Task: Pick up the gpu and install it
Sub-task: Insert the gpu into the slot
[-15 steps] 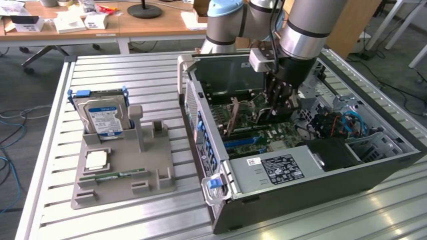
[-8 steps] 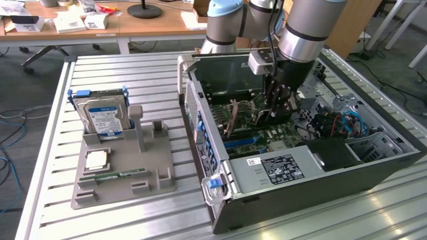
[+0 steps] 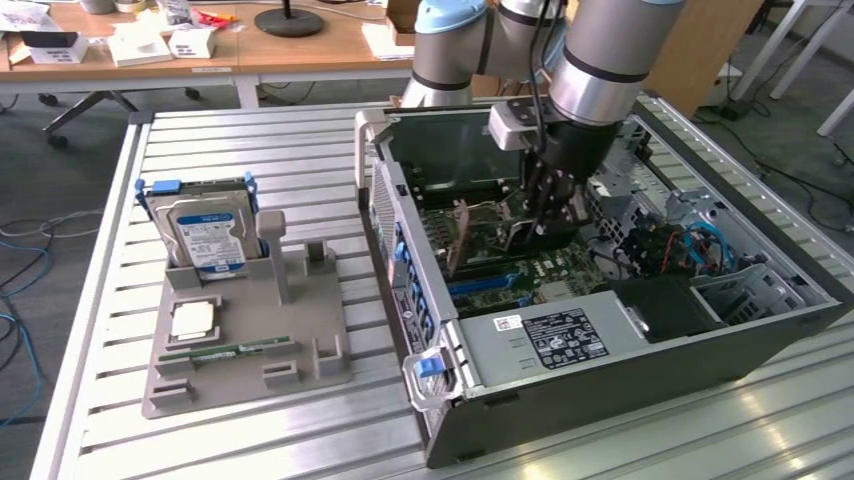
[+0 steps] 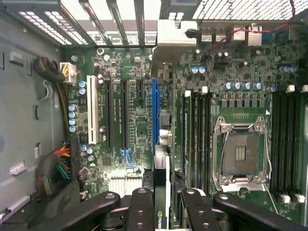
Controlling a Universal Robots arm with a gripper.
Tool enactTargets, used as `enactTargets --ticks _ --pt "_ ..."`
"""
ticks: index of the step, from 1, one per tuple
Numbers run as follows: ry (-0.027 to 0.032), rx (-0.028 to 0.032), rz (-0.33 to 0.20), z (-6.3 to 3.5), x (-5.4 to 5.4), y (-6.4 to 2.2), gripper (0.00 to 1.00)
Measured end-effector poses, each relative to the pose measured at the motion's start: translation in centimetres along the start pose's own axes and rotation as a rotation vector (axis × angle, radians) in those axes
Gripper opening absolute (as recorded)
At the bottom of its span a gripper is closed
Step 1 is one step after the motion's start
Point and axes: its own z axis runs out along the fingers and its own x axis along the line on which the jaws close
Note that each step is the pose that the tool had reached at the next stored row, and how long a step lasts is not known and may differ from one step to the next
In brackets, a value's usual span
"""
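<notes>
- Wrist view: gpu [image 4: 161, 168] sits edge-on between the two black fingers [image 4: 140, 209] and runs from them toward the rear slot openings of the case [image 4: 29, 96].
- Gripper [image 4: 166, 192] is clamped on the gpu, one finger on each face.
- gpu lines up along the blue slot [image 4: 154, 108] on the board [image 4: 134, 130]. Can't tell whether the edge connector is seated.
- RAM slots [image 4: 197, 134] lie between the card and the CPU socket [image 4: 239, 154].
- Exterior view: arm [image 3: 601, 50] is down inside the open case, gripper low over the board.
- Case lies on its side on a slatted metal table [image 3: 240, 140].
- Grey holder [image 3: 307, 370] is on the exterior view's left, apart from the case. Hard drive [image 3: 207, 235] stands upright in it, and memory stick [image 3: 227, 352] lies flat near its front edge.
- Wooden desk [image 3: 280, 55] stands behind with boxes [image 3: 140, 45] on it; cables [image 3: 20, 250] lie on the floor.
</notes>
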Motion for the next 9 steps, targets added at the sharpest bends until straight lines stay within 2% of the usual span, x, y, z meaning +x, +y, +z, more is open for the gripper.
enactTargets --ticks 9 --pt "0.0000 0.0004 0.000 0.00 0.11 0.32 0.27"
